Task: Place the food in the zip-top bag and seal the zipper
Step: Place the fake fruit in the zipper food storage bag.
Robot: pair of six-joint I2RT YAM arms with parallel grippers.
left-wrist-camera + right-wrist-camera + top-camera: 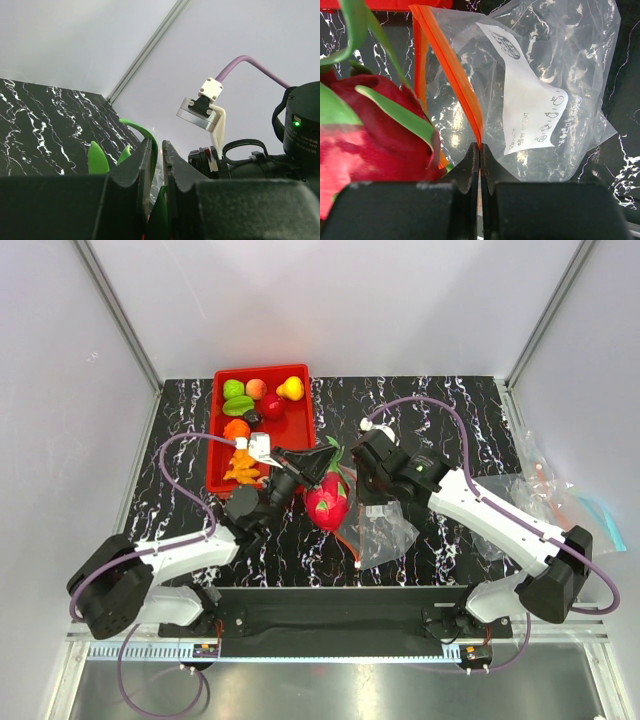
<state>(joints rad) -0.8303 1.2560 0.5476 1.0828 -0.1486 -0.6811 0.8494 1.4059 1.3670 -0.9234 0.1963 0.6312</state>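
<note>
While the left gripper point(157, 150) pinches only a thin green leaf point(146, 132) of the magenta fruit point(328, 502), the right gripper point(479, 162) is clamped on the zipper point(455, 75), lifting the bag point(560, 60) mouth mid-worktop point(440, 410). That leaf hold looks risky: the fruit could swing, miss the opening, or drag the strip free.

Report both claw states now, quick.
Left claw: closed on the dragon fruit, by a green leaf.
Right claw: closed on the zipper of the bag.
</note>
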